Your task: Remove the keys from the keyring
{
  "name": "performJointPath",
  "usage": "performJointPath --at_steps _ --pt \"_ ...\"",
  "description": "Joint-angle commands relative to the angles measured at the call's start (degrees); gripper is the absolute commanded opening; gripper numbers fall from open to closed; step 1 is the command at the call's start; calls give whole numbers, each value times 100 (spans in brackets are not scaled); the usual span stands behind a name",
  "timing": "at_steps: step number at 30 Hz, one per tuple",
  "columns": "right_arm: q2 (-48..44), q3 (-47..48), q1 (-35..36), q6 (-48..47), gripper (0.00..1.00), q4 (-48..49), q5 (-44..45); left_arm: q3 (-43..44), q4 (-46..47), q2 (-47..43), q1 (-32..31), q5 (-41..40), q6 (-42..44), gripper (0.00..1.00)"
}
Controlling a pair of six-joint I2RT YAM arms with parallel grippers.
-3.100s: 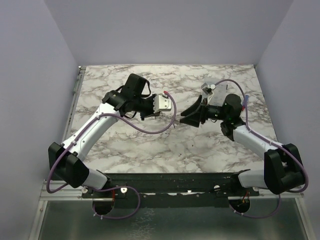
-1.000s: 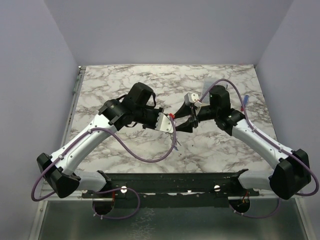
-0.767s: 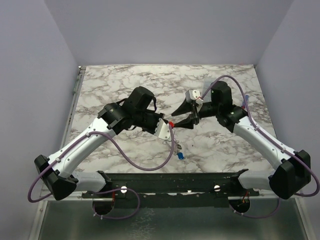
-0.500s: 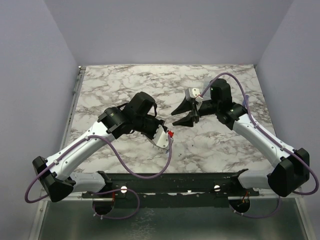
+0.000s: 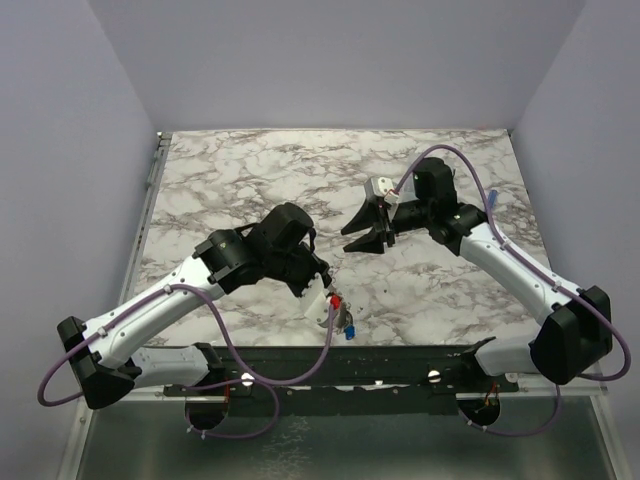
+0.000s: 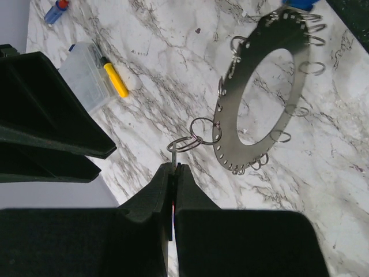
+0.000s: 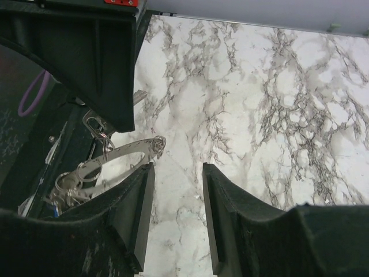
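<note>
My left gripper (image 5: 324, 297) (image 6: 174, 167) is shut on a thin key with a red head (image 5: 336, 300), and red shows between the jaws. From that key a small split ring (image 6: 185, 142) links to the keyring (image 6: 259, 98), a flat grey band with rim holes and several small rings. It hangs under the gripper near the table's front edge (image 5: 343, 320). A blue key (image 5: 348, 333) (image 6: 300, 4) hangs at the ring's far side. My right gripper (image 5: 362, 228) (image 7: 176, 173) is open and empty, apart from the ring, which shows in its view (image 7: 115, 158).
A clear plastic packet (image 6: 89, 75) with a yellow piece lies on the marble beyond the ring. A small blue and red item (image 5: 493, 200) (image 6: 56, 10) lies near the right edge. The black front rail (image 5: 400, 360) runs just under the left gripper.
My left gripper has carried the keyring from the middle of the table to the front edge. My right gripper has closed partway.
</note>
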Motion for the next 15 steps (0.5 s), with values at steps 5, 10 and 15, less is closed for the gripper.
performJointPath --at_steps 5,10,15 --pt "134 171 -11 -267 47 -237 -256 -263 25 -299 -363 -428 863 0" --pt "166 118 -9 -426 47 -306 -309 -327 68 -339 -470 -517 1084 0" --pt "230 108 -4 -621 47 -425 -350 -396 141 -394 -553 -579 1340 0"
